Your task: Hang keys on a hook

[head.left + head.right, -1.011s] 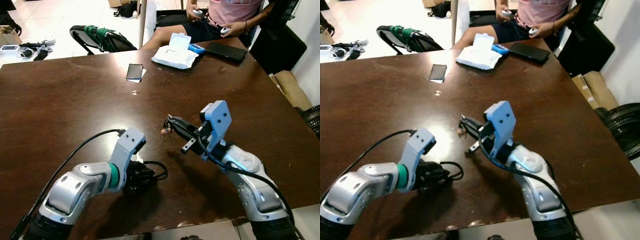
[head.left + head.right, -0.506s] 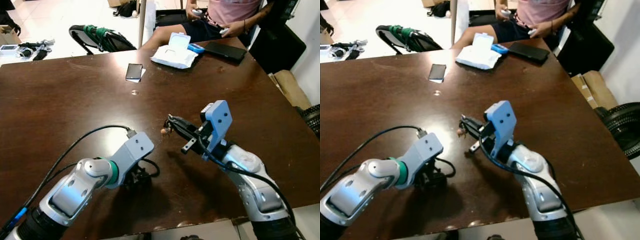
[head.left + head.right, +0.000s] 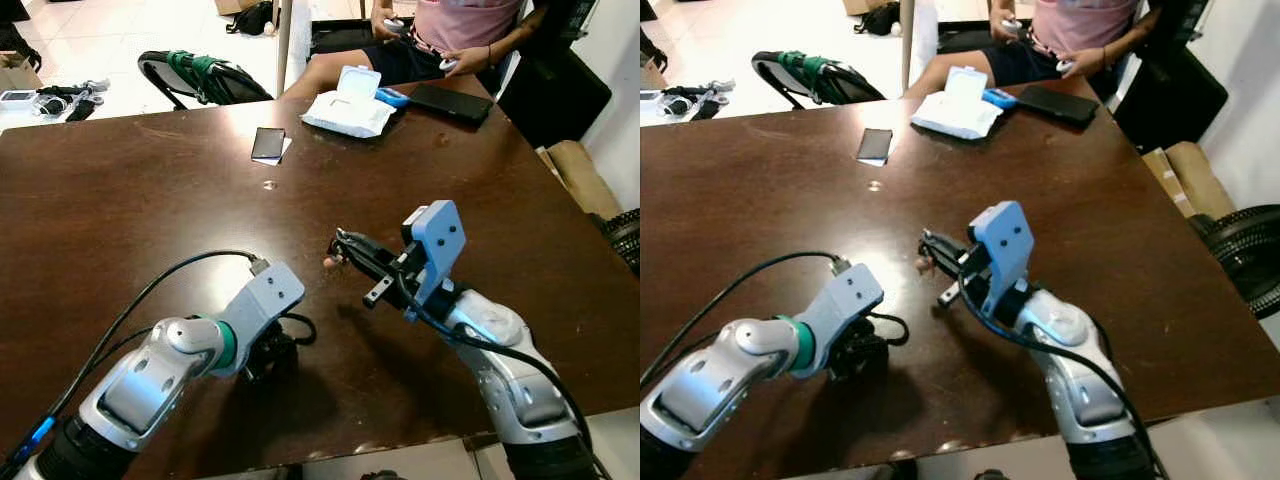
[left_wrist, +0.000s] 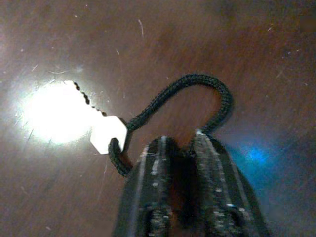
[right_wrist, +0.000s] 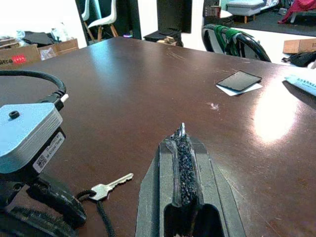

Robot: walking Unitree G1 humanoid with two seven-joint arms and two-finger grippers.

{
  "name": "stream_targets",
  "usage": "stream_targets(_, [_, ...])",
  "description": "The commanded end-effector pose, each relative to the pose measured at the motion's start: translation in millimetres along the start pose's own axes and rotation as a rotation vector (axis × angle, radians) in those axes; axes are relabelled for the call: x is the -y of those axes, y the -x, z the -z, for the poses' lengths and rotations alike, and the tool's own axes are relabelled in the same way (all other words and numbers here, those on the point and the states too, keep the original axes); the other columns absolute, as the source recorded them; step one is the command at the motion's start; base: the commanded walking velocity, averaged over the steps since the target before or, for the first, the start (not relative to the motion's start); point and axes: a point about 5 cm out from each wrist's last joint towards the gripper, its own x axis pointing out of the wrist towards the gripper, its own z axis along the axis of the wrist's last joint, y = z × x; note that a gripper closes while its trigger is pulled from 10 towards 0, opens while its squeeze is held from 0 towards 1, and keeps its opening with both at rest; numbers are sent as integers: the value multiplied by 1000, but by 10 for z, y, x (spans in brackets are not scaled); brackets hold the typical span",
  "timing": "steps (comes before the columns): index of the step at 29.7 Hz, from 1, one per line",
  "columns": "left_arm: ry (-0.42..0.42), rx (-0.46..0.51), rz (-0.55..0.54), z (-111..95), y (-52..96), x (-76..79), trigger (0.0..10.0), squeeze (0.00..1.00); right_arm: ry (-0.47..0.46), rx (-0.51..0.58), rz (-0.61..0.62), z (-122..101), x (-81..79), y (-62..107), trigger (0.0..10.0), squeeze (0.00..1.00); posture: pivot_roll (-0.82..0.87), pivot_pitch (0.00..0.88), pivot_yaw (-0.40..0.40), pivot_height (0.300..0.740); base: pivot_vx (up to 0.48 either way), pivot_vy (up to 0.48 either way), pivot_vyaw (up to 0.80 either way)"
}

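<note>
My left gripper (image 3: 268,355) points down at the dark wooden table (image 3: 120,210), shut on a black cord (image 4: 197,89). The cord loops out from the fingers (image 4: 153,168) and carries a silver key (image 4: 106,136) that lies flat on the wood. The right wrist view looks across at the same key (image 5: 111,186), beside the left wrist's blue mount. My right gripper (image 3: 340,245) hovers over the table's middle, a hand's width right of the left one. It is shut, with a small hook-like piece (image 3: 328,262) pinched at its tips (image 5: 181,136).
On the far side of the table lie a black phone (image 3: 268,143), a white wipes pack (image 3: 350,105) and a black case (image 3: 452,102). A person (image 3: 450,30) sits behind them. A chair (image 3: 205,75) stands beyond the far left edge.
My left wrist has rolled and tipped down over the cord, and the cord's loop has drawn in closer to the fingers. The right arm has stayed in place.
</note>
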Motion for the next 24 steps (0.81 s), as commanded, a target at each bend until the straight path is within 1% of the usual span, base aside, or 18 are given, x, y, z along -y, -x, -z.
stream_targets(1, [38, -60, 40, 165, -48, 69, 0, 0, -4, -2, -17, 5, -38, -4, 10000, 0, 71, 78, 154, 740, 0, 0, 0])
stream_targets(12, [49, -38, 30, 161, -51, 66, 0, 0, -1, -2, -16, 1, -33, -5, 10000, 0, 71, 75, 152, 740, 0, 0, 0])
stream_targets(13, [66, 9, 24, 103, -38, 58, 0, 0, -1, -1, -16, -3, -32, -8, 10000, 0, 71, 76, 151, 740, 0, 0, 0])
stream_targets(14, [66, 9, 24, 103, -38, 58, 0, 0, -1, -1, -16, -3, -32, -8, 10000, 0, 71, 76, 151, 740, 0, 0, 0])
stream_targets(15, [77, 65, 15, 27, -16, 47, 0, 0, -1, 1, -16, -7, -30, -9, 10000, 0, 70, 78, 149, 740, 0, 0, 0])
stream_targets(16, [77, 65, 15, 27, -16, 47, 0, 0, -1, 1, -16, -7, -30, -9, 10000, 0, 70, 78, 149, 740, 0, 0, 0])
stream_targets(18, [59, 283, -94, -312, 102, -47, 0, 0, -5, 7, -10, -18, -24, -19, 10000, 0, 72, 81, 144, 740, 0, 0, 0])
stream_targets(20, [59, 283, -94, -312, 102, -47, 0, 0, -5, 7, -10, -18, -24, -19, 10000, 0, 72, 81, 144, 740, 0, 0, 0])
stream_targets(21, [49, 375, -151, -468, 181, -89, 118, 0, -7, 12, -7, -25, -22, -27, 10000, 0, 73, 82, 143, 740, 0, 0, 0])
stream_targets(22, [35, 451, -204, -612, 264, -124, 10000, 0, -10, 19, -2, -34, -19, -41, 10000, 0, 72, 82, 138, 740, 0, 0, 0])
stream_targets(23, [35, 451, -204, -612, 264, -124, 10000, 0, -10, 19, -2, -34, -19, -41, 10000, 0, 72, 82, 138, 740, 0, 0, 0])
stream_targets(24, [25, 496, -230, -701, 320, -136, 10000, 0, -13, 26, 4, -44, -16, -53, 10000, 0, 72, 82, 136, 740, 0, 0, 0])
